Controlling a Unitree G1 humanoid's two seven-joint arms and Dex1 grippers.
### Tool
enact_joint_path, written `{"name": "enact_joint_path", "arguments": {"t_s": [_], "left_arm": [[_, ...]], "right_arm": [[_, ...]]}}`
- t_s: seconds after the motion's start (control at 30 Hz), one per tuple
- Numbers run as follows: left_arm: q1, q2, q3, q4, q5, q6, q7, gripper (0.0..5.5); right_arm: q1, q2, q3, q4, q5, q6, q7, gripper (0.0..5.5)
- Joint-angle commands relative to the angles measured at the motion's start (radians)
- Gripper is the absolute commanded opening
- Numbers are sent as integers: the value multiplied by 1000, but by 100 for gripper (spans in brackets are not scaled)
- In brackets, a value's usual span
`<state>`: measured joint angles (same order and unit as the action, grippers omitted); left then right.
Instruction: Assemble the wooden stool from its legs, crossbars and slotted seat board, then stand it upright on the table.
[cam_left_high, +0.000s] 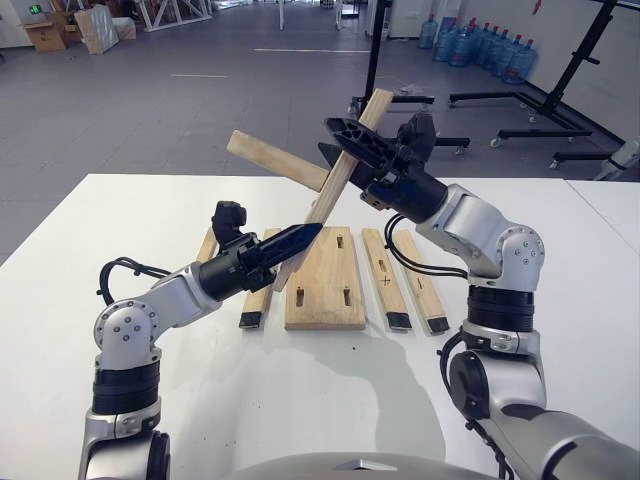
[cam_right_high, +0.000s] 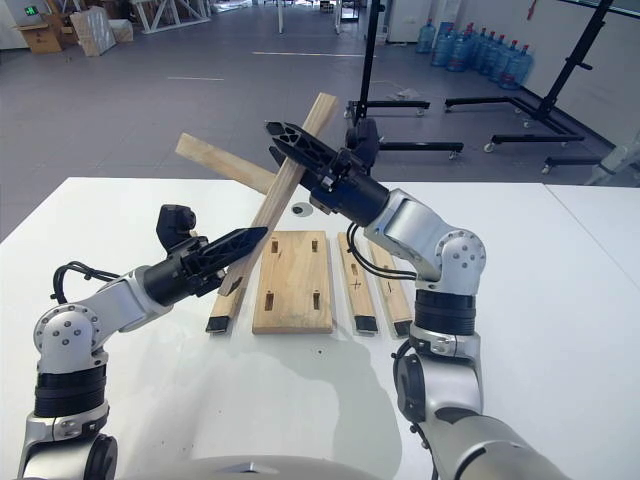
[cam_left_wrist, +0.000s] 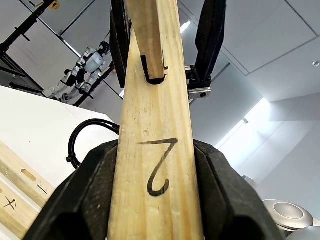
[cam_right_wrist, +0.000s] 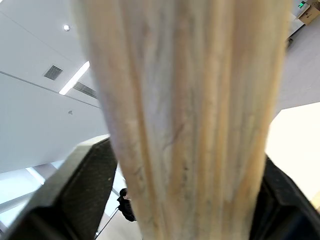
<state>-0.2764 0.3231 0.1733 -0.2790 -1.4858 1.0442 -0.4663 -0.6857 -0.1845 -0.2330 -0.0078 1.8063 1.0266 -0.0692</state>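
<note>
Head view, leg (cam_left_high: 335, 185): was tilted over the table (cam_left_high: 120, 230); left gripper (cam_left_high: 305, 235) clamped its lower part, right gripper (cam_left_high: 345, 135) clamped near its top
Head view, crossbar (cam_left_high: 270, 155): one end sat in the leg, the rest jutted toward the robot's left
Head view, seat board (cam_left_high: 325, 285): lay flat between loose legs (cam_left_high: 383, 275), its slots unfilled
Left wrist view, slot (cam_left_wrist: 152, 75): held the crossbar's end
Right wrist view, fingers (cam_right_wrist: 85, 190): flanked the leg
Step, judged: crossbar-to-leg joint; next move called for seating it squarely

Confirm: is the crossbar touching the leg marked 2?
Touching. The left wrist view shows the end of the crossbar seated in the notch of the leg marked 2, with a dark gap showing around part of that end.
</note>
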Motion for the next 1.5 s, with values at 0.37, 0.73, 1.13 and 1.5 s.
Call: {"name": "enact_joint_path", "arguments": {"t_s": [0.37,0.73,1.13,1.5], "left_arm": [[5,18,-15,-26,37,-28,19,204],[17,6,80,-31,103,-162,149,350],[122,-10,4,-37,444,-287,214,413],[140,-46,-34,-39,510,-280,201,413]], "right_arm": [[40,-56,50,-58,-29,-38,36,217],[101,-177,34,-114,-445,-172,336,206],[-30,-178,169,276,-1141,-794,864,205],[-204,-92,105,828,-1291,-1312,1270,205]]}}
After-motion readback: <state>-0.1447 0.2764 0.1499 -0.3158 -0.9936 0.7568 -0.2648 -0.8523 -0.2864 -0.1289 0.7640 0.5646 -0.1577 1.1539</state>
